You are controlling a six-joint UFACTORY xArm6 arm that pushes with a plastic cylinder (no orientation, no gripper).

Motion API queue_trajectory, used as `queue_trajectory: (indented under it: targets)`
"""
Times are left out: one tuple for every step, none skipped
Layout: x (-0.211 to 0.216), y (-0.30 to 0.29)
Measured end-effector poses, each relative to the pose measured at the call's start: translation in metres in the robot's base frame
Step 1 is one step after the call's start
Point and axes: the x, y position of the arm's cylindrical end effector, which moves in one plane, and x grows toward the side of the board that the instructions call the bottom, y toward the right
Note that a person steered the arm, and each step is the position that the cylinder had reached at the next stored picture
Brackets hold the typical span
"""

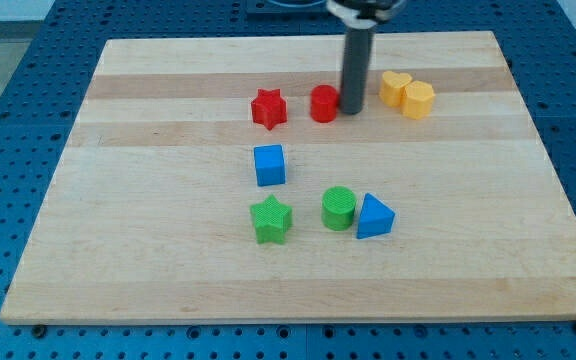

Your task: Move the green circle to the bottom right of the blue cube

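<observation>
The green circle [338, 208] lies on the wooden board [148, 250], below and to the right of the blue cube [269, 165]. It touches the blue triangle [373, 217] on its right. My tip [352, 110] stands near the view's top, right beside the red cylinder [323, 103], well above the green circle and up and to the right of the blue cube.
A red star [268, 108] lies left of the red cylinder. A yellow heart [395, 88] and a yellow block [418, 99] sit together right of the tip. A green star [270, 220] lies below the blue cube.
</observation>
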Motion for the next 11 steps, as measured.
queue_trajectory:
  targets:
    - [0.015,-0.054]
    - [0.016,-0.056]
    - [0.032,-0.063]
    - [0.05,-0.119]
    - [0.068,-0.15]
    - [0.069,-0.148]
    - [0.071,-0.075]
    - [0.073,0.005]
    - [0.077,0.014]
    - [0.077,0.014]
    - [0.079,0.008]
